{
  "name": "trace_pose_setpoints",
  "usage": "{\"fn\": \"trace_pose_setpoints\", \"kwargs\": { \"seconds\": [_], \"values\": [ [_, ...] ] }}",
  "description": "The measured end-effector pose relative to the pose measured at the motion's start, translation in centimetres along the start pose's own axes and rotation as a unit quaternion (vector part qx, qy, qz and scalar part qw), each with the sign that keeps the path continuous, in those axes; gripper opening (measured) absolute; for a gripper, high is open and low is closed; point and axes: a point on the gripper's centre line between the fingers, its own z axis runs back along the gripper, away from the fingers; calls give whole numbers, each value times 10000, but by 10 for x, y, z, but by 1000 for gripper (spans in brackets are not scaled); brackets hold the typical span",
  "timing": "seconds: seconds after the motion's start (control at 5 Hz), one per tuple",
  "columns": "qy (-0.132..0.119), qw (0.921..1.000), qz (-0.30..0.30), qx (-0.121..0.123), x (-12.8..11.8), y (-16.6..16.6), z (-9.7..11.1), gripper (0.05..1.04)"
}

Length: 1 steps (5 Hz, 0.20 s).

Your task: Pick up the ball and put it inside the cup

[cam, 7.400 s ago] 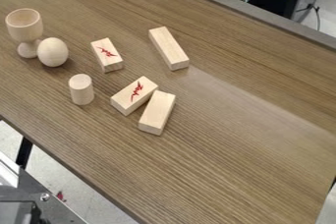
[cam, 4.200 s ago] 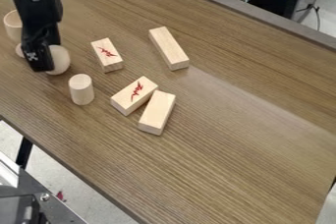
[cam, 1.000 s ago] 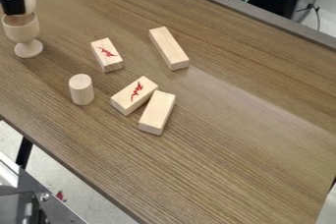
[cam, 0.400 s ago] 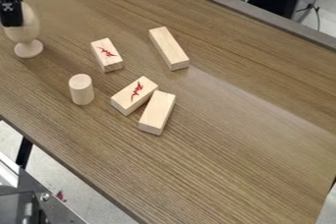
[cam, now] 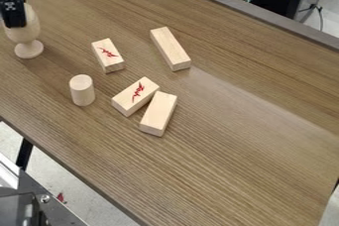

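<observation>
The black gripper (cam: 15,18) hangs at the upper left, in front of the cup's mouth, and hides part of the ball and the cup's rim. The round wooden ball (cam: 31,16) sits in the top of the wooden cup (cam: 24,34), its right side showing past the gripper. The cup stands upright on its round foot near the table's left side. How far down inside the bowl the ball rests is hidden.
Right of the cup lie a small marked block (cam: 108,55) and a longer plain block (cam: 170,48). A short cylinder (cam: 82,90) stands nearer the front edge of the table (cam: 245,170). Another marked block (cam: 136,96) touches a plain block (cam: 158,114).
The ball has gone from the table beside the cup, up with the gripper, and down into the cup's mouth. Since the last earlier frame the gripper has shifted only slightly.
</observation>
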Motion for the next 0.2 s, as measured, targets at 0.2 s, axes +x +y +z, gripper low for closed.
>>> {"fn": "trace_pose_setpoints", "kwargs": {
  "seconds": [0.2],
  "values": [
    [-370,9979,207,-499,11,6,41,1001]
  ]
}}
